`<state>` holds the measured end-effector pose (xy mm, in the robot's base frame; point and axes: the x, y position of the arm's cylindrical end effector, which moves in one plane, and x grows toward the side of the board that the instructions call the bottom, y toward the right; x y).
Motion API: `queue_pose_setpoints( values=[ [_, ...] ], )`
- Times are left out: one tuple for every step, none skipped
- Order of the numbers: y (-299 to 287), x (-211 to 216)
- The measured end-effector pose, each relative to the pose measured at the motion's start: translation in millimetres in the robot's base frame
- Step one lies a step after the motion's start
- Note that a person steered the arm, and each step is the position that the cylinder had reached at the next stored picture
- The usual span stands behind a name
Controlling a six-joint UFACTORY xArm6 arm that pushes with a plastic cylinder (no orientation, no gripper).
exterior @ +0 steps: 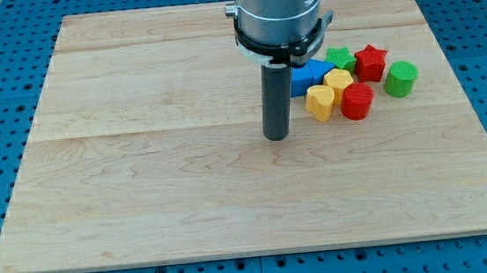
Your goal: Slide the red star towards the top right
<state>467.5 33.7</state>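
Note:
The red star (370, 62) lies on the wooden board at the view's right, in a tight cluster of blocks. A green star (339, 56) touches its left side and a red cylinder (357, 102) sits just below it. My tip (277, 137) rests on the board to the left of and below the cluster, about a hundred pixels from the red star, touching no block. The rod rises from it to the arm's grey housing at the view's top.
A green cylinder (401, 79) stands right of the red star. Two blue blocks (307, 77), a yellow heart (319, 101) and a second yellow block (339, 81) fill the cluster's left. The wooden board (140, 163) lies on a blue pegboard.

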Motion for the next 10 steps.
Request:
queue_pose_setpoints(
  values=[
    [-6.6,-4.4],
    [-13.9,-9.2],
    [-17.2,-10.4],
    [-18.7,-10.8],
    [-19.5,-10.8],
    [19.7,-13.5],
    [63.6,44.7],
    [121.2,55.8],
    [195.3,-2.8],
    [176.5,-67.0]
  ],
)
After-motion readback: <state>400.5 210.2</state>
